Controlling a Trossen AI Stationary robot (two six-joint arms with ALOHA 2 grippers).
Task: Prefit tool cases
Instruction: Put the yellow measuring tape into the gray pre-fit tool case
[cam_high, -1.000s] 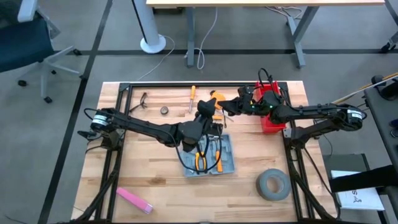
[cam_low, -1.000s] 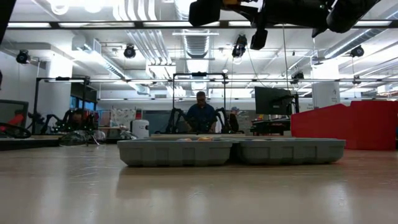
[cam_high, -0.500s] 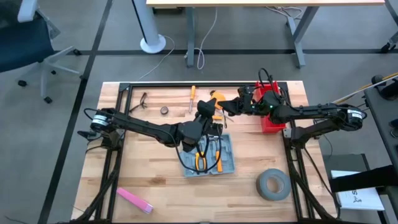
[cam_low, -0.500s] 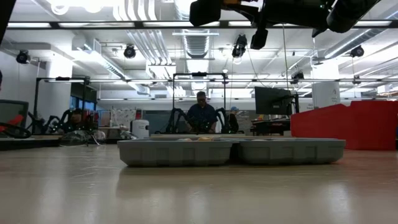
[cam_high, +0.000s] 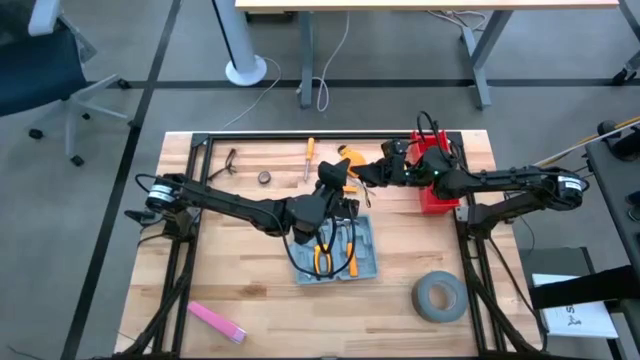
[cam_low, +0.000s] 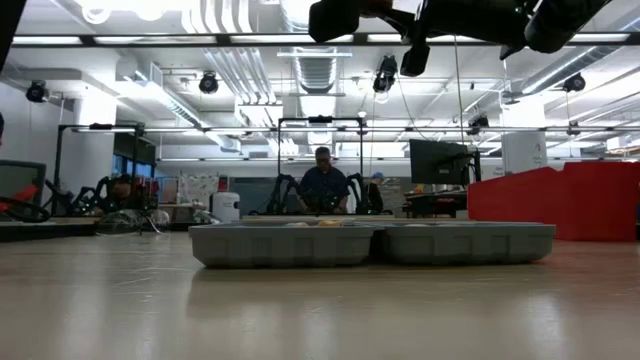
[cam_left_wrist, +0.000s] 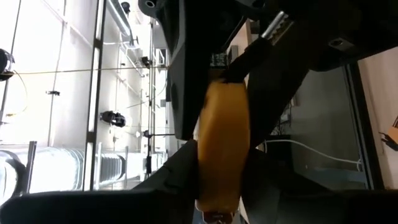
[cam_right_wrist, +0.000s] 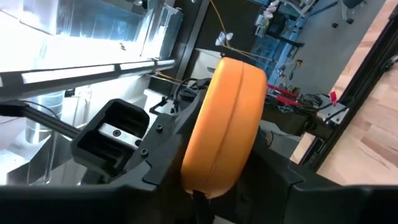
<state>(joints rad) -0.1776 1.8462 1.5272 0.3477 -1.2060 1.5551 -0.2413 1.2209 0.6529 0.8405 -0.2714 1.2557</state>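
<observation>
Two arms meet over the middle of the wooden table (cam_high: 240, 270) in the high view, above an open blue-grey tool case (cam_high: 338, 250) lying flat at centre frame with both halves facing up. Partly filled: an orange-handled pair of pliers (cam_high: 322, 257) and a few darker tools already sit in the recesses, though which slots remain free is too small to tell. Red bin (cam_high: 436, 175) sits upper right of the case, grey tape roll (cam_high: 438, 297) lower right, pink block (cam_high: 215, 321) lower left. An orange-handled screwdriver (cam_high: 309, 156) and small dark bits lie loose at upper centre, so fitting looks unfinished. Left gripper (cam_high: 332, 182) and right gripper (cam_high: 372, 170) are raised just above the case's upper edge, almost touching each other. Both wrist views show a fat orange tool handle (cam_left_wrist: 222, 143) between the fingers, so both seem to pinch it, likely a handover, though how firmly each grips I cannot tell. Low view shows the case resting flat mid-frame.
</observation>
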